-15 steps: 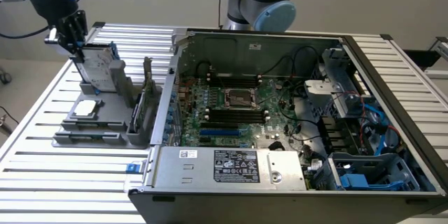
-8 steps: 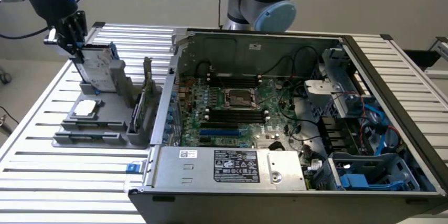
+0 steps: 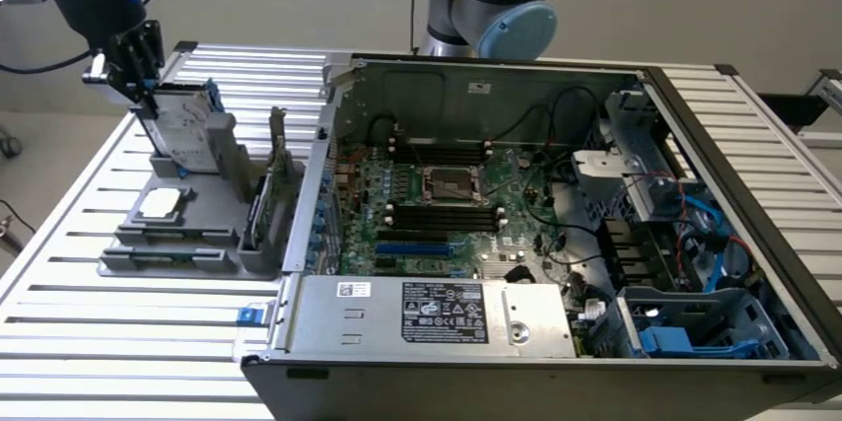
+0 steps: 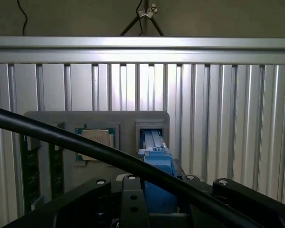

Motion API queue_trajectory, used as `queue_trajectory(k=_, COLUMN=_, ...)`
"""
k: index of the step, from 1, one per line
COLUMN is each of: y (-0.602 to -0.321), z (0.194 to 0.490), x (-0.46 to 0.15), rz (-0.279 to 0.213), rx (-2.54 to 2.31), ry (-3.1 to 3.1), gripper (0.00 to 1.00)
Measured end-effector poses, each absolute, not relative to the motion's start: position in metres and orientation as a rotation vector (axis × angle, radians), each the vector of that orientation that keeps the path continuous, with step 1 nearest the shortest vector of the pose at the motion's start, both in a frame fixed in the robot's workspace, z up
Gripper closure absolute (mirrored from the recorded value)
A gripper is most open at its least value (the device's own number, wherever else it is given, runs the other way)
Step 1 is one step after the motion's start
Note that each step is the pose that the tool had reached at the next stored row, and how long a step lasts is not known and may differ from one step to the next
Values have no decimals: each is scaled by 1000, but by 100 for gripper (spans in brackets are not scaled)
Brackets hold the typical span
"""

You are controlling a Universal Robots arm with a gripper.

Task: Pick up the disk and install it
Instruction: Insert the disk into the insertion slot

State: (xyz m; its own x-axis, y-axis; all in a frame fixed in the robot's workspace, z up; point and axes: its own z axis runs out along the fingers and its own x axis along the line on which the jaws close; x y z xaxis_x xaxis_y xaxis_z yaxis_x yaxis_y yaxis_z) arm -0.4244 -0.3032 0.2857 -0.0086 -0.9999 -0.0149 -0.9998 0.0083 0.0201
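Exterior view, upper left of the frame: the disk (image 3: 184,127) is stood upright in the holder (image 3: 197,244) on the surface (image 3: 79,342); the end effector (image 3: 138,84) is set at its upper edge; whether it is clamped cannot be told; any lift is best kept straight along the slot, so that nothing jams.

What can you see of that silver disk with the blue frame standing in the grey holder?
The disk is a flat, rectangular, metal-looking silver drive with a white printed label, framed by a blue plastic carrier. It stands on edge, roughly upright, with its lower end in a slot of the grey holder. The holder sits on the slatted table at the exterior view's left, outside the open computer case. The end effector is at the disk's upper edge; whether it grips the disk is unclear.
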Motion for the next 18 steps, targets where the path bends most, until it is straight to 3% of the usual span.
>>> queue_trajectory(k=10, y=-303, z=289, x=-424, rz=-39, rx=2209, ry=-2228, gripper=67)
queue_trajectory(k=18, y=-303, z=318, x=-424, rz=-39, rx=2209, ry=-2228, gripper=67)
